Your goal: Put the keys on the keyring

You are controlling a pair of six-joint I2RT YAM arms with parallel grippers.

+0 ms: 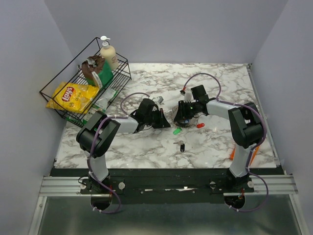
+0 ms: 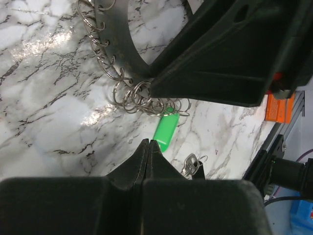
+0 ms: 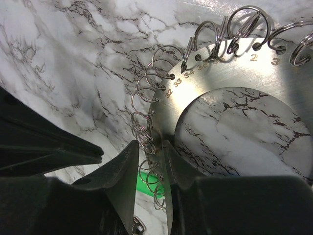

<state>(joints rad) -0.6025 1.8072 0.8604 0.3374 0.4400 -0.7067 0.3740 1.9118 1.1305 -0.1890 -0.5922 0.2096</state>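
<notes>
Marble table [image 1: 146,152] centre: right gripper [image 3: 149,156] pinches the keyring [image 3: 230,73] by its flat rim. Left gripper [image 2: 148,147], fingers pressed together, sits just left. Green key [image 2: 165,132] lies just near the keyring, its long axis slanting near-left to far-right, the far end at the keyring.

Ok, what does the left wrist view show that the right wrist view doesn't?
Left wrist only: the whole green key lying on the table just beyond the shut left gripper, and an orange piece near the table's edge. Right wrist only: numbers engraved on the keyring, and the right gripper closed on its rim. Both: the keyring's small wire loops, the marbled table, and at least a sliver of the green key.
</notes>
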